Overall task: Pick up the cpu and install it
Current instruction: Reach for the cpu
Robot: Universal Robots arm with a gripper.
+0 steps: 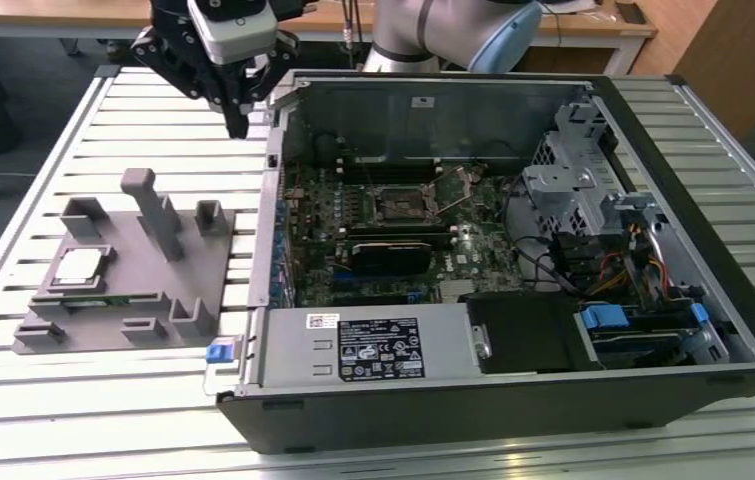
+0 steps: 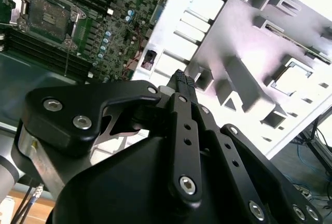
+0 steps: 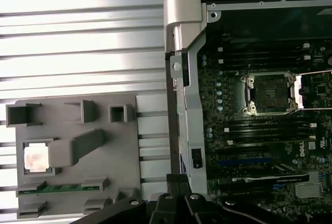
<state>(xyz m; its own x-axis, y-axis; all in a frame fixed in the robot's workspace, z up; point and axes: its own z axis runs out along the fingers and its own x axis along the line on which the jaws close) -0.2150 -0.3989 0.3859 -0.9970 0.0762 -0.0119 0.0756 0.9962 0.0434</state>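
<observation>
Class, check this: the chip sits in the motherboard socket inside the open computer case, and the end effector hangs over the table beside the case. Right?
Wrong in one point. The first wrist view shows the chip in the grey holder on the table; the socket is empty. The end effector does hang over the table beside the computer case.

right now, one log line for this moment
gripper: fingers shut, empty, near pc case corner | cpu: in grey fixture, not picked | cpu socket: empty

Power-supply label (image 1: 366, 345) — print unreadable
</observation>
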